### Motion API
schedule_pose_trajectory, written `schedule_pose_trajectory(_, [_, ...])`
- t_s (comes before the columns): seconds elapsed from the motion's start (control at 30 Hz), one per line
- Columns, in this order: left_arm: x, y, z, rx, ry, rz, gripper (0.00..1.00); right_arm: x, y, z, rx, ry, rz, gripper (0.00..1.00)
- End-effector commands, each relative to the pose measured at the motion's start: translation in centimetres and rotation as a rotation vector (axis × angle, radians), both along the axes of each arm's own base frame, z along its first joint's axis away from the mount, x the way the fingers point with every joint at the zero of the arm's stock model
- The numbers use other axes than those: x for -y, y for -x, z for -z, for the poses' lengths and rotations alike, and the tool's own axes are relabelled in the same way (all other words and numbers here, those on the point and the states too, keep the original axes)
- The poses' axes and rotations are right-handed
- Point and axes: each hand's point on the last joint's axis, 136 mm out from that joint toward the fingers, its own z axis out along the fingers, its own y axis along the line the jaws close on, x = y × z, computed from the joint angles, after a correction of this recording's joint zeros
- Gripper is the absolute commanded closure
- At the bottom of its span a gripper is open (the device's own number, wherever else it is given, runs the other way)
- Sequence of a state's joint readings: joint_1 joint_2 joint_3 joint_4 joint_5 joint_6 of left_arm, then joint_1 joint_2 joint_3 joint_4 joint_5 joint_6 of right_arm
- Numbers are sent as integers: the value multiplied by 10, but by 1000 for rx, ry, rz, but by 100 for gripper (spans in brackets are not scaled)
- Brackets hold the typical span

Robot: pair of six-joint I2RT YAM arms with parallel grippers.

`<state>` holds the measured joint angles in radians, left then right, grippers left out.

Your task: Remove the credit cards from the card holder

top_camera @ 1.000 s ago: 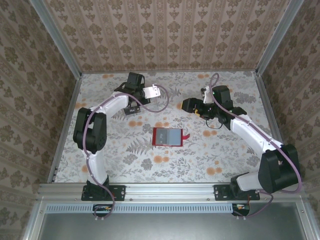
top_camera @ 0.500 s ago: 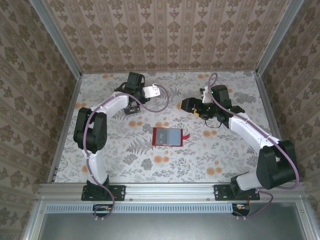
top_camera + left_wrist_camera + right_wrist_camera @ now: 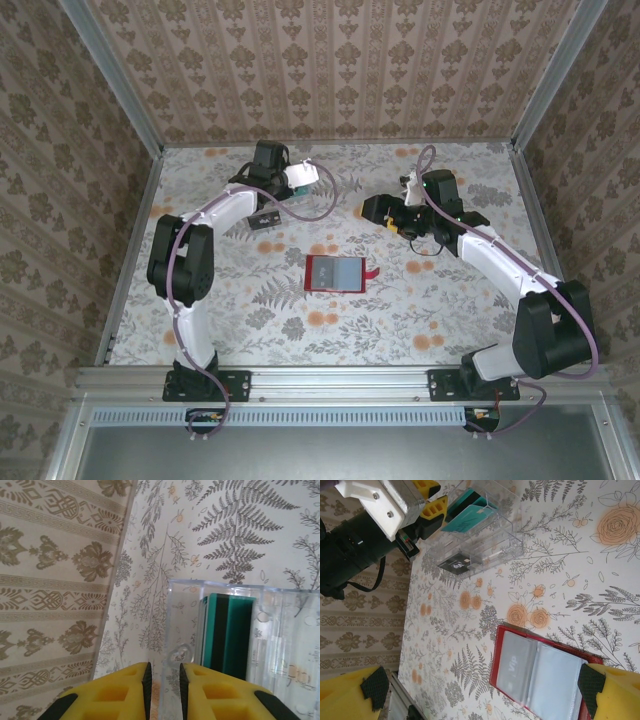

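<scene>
Hovering right pincer [image 3: 483, 685] wide near flat red folding card holder [image 3: 540, 675], holding left pincer [image 3: 163, 672] barely parted by thin teal plastic card [image 3: 227, 635]; expecting stiff, slick handling, favouring edge pinch.

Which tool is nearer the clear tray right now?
Left. The left tool sits right at the clear tray's rim; the right tool hangs apart from it, off to its right in the top view.
</scene>
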<state>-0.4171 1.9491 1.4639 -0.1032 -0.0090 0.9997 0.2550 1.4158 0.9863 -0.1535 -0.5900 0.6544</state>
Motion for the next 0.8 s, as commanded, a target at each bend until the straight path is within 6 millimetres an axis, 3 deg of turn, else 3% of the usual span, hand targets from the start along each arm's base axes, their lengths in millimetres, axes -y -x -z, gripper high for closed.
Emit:
schedule_pose_trajectory(0.0, [-4, -4, 4, 0, 4, -21, 75, -2, -1, -7, 23, -26, -8, 0])
schedule_pose_trajectory(0.1, [-1, 1, -1, -19, 33, -3, 73, -1, 1, -7, 23, -27, -6, 0])
schedule_pose_trajectory(0.4, [16, 32, -11, -153, 135, 102, 50, -3, 2, -5, 16, -47, -4, 0])
schedule_pose_trajectory(0.77, [7, 12, 10, -99, 64, 28, 49, -3, 2, -4, 10, -44, -6, 0])
